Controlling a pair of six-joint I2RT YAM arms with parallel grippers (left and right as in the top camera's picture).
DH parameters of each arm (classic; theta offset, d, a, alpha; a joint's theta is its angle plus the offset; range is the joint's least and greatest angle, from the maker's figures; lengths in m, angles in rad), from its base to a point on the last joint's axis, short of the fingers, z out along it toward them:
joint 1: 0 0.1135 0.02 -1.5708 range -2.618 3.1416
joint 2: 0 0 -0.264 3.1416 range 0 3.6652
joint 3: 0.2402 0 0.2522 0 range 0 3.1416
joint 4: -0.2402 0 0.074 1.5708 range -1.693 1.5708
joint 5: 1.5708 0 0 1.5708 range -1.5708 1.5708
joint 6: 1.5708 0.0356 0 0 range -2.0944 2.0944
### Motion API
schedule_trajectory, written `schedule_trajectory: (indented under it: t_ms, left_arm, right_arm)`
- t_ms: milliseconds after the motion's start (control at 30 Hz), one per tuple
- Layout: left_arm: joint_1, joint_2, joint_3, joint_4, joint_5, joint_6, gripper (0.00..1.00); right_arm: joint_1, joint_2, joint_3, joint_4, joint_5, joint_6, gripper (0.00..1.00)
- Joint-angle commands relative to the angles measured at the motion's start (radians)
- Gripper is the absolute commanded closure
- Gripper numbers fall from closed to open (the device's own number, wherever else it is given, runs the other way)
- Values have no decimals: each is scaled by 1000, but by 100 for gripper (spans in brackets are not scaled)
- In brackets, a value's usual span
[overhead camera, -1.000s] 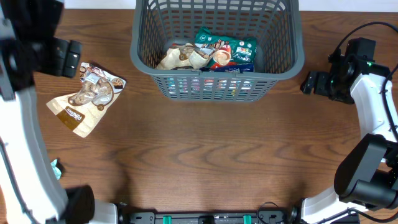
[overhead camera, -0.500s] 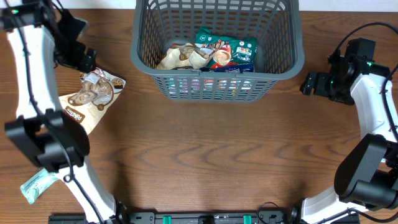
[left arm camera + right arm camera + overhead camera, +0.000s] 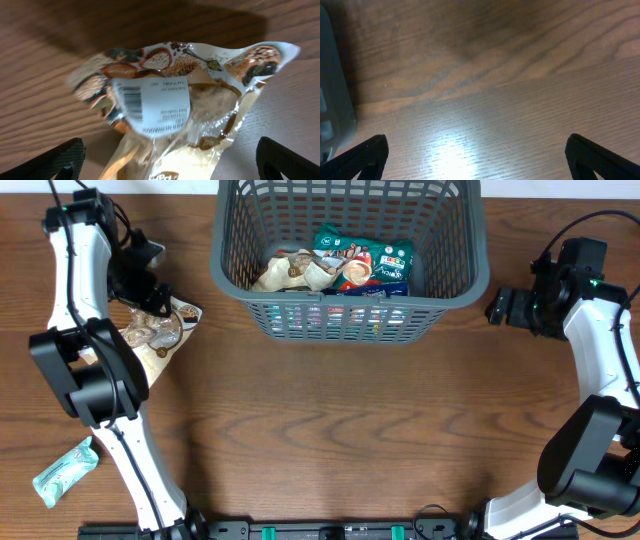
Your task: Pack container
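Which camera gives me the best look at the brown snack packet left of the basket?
Left wrist: the snack packet fills the frame, its white barcode label facing up. Overhead shows it small and partly hidden by the left arm. Right wrist shows only table and a basket edge, no packet.

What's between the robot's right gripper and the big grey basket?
Just bare wooden table. The overhead view shows an empty strip between the right gripper and the basket; the right wrist view shows only wood too.

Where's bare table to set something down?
Bare: the wide stretch of brown wooden table in front of the dark grey lattice plastic basket. Crowded: left of the basket, where the left gripper hangs over the brown-and-white snack pouch.
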Motion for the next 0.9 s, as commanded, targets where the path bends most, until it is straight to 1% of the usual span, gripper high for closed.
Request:
schedule_trajectory:
  t_ms: [0,133,233,600,767,800,833,867]
  left_arm:
    - [20,14,0,-6,14,20,1]
    - [47,30,-4,-7,23,24,1]
    - [61,38,-28,3,71,35,1]
    - [51,38,-290,173,70,41,1]
    - [41,38,-327,172,70,28,1]
    - [41,37,-326,172,71,14,2]
    - [42,35,-325,172,71,3,7]
    - [41,33,-325,170,71,-6,18]
  right_arm:
    - [5,-12,-4,13,-3,8,1]
    - [5,-12,-4,18,1,7,1]
    - [5,-12,-4,24,1,7,1]
    - [5,-12,-4,49,0,7,1]
    - [5,-12,-4,43,0,7,1]
    - [5,-12,-4,42,0,7,1]
    - [5,-12,-4,40,0,7,1]
    - [5,-12,-4,39,0,7,1]
